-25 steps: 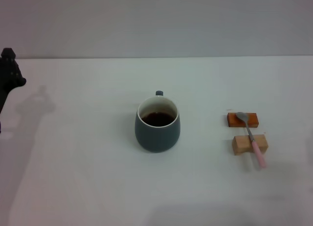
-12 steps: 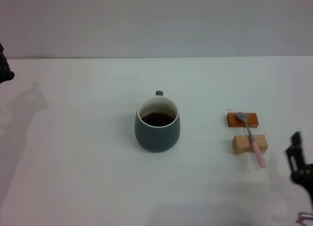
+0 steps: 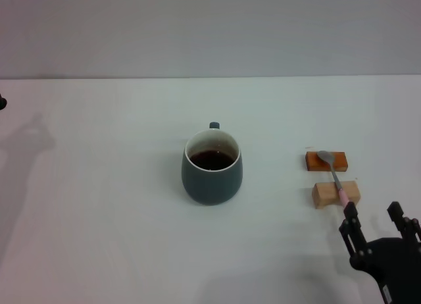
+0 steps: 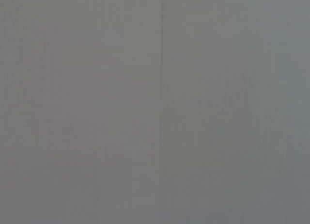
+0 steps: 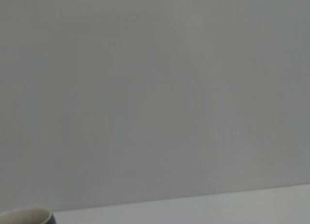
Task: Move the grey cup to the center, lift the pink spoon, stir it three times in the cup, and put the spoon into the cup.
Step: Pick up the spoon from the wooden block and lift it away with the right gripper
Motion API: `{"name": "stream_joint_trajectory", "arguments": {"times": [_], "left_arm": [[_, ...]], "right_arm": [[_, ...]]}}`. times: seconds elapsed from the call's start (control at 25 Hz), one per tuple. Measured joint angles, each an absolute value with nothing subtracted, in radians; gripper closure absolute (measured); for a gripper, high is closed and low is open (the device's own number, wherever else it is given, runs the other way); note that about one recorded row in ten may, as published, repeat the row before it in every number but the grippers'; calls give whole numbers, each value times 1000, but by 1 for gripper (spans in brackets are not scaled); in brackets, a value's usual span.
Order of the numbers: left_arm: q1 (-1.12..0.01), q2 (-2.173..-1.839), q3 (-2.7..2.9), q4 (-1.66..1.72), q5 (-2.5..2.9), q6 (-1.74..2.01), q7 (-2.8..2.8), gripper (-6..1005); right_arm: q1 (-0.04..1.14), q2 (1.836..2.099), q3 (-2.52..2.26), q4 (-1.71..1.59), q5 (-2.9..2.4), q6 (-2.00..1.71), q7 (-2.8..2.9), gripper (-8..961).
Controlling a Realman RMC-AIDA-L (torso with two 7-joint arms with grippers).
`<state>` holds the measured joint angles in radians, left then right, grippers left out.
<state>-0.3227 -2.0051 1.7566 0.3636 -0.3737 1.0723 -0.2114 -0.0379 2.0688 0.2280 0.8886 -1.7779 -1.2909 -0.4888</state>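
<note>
The right gripper hovered with fingers spread at the table's near right corner, just short of the pink spoon.

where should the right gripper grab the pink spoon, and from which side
Probably the pink handle end of the pink spoon, from the near right side: it overhangs the tan block toward the open right gripper, while its bowl rests on the orange block.

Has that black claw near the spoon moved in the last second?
Yes. The right gripper came into view from the lower right, and its open fingers now sit just near of the tan block.
</note>
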Motion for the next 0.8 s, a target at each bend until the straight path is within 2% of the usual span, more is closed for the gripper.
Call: {"name": "stream_joint_trajectory", "arguments": {"times": [0.36,0.8], "left_arm": [[-323,-2013,1747,362,-374,1073,-211,997],[-331,-2016,1731,357,-374,1069,-210,997]], "right_arm": [[-17,2042,237,892,-1714,-1263,-501,262],[37,2030,260,884,-1695,-1142,-497,262]]}}
